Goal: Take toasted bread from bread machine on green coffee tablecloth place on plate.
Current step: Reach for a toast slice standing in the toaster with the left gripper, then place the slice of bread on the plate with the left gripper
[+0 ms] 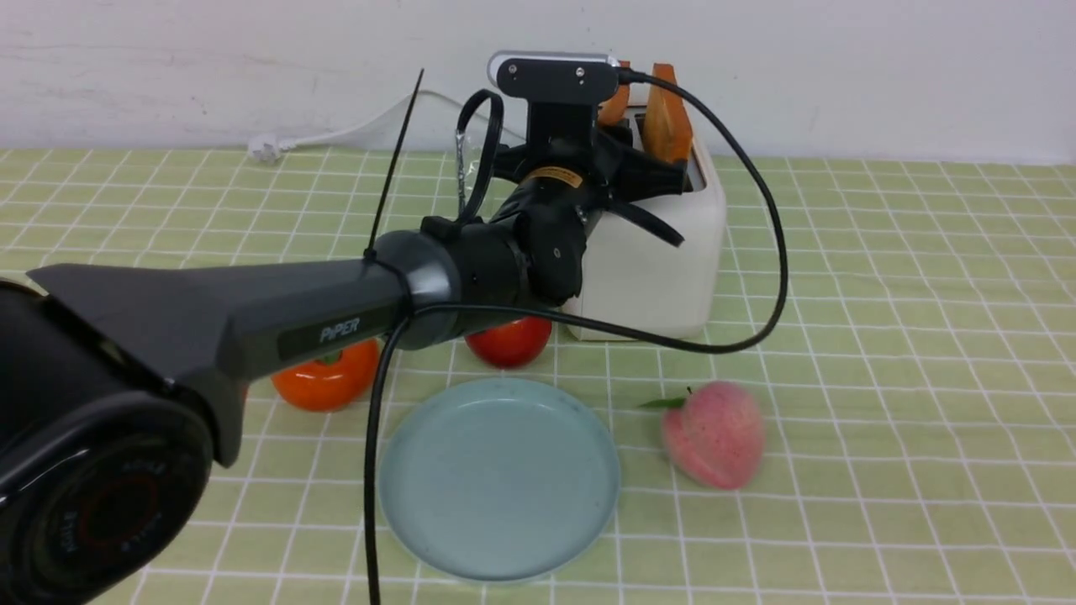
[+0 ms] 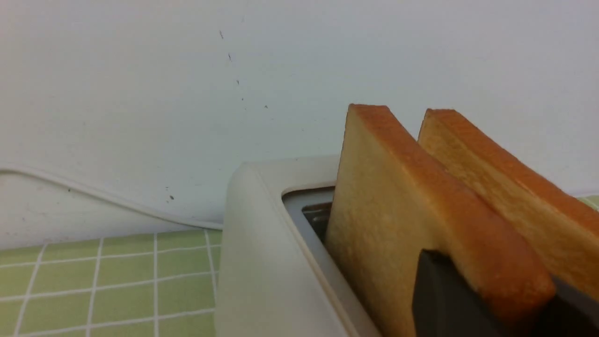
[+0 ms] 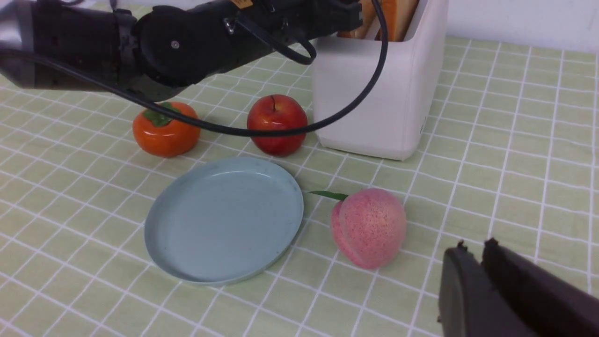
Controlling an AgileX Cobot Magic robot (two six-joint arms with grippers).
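Note:
The white bread machine [image 1: 664,269] stands at the back of the green coffee tablecloth [image 1: 883,336], with two slices of toasted bread [image 1: 668,113] upright in its slots. My left arm reaches over to it. In the left wrist view my left gripper [image 2: 505,302] is shut on the nearer slice [image 2: 398,210], one dark finger [image 2: 444,299] on its face and the other behind it, beside the second slice [image 2: 514,201]. The pale blue plate [image 1: 500,479] lies bare in front. My right gripper [image 3: 472,245] hangs shut and empty above the cloth, near a peach.
An orange persimmon [image 1: 324,382] sits behind and left of the plate and a red apple [image 1: 508,340] just behind the plate, partly under my left arm. A pink peach [image 1: 714,433] lies right of the plate. The white power cord [image 1: 336,134] runs along the wall behind.

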